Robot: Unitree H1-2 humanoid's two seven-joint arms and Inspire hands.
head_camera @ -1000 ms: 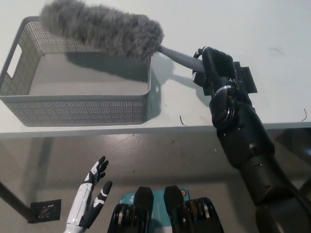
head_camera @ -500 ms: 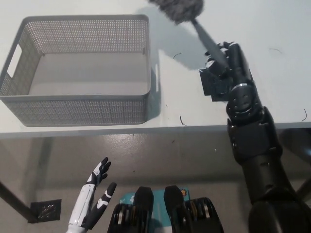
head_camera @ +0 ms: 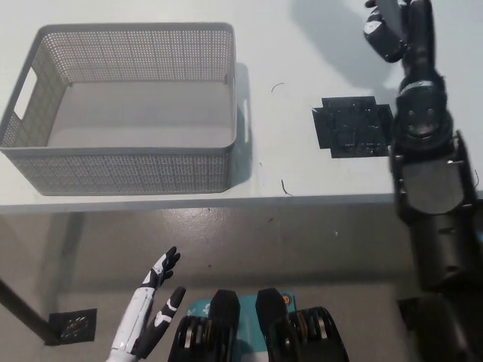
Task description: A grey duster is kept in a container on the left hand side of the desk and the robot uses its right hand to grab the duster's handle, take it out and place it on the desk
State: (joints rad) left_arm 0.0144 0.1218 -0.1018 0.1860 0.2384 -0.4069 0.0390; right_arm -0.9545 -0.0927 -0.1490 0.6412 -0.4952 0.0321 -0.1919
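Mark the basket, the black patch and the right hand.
basket (head_camera: 121, 172): head view, front mesh wall.
black patch (head_camera: 353, 128): head view, its middle.
right hand (head_camera: 394, 29): head view, middle of the hand.

There is one grey perforated basket (head_camera: 136, 170) with two slot handles, one cut in each short end, and one white desk (head_camera: 302, 45). On the desk are one black square patch (head_camera: 351, 128) and three thin dark curled marks (head_camera: 278, 87), and on the floor are two smaller black squares (head_camera: 74, 326). Two robot hands show: one white left hand (head_camera: 155, 290) and one black right hand (head_camera: 392, 30).
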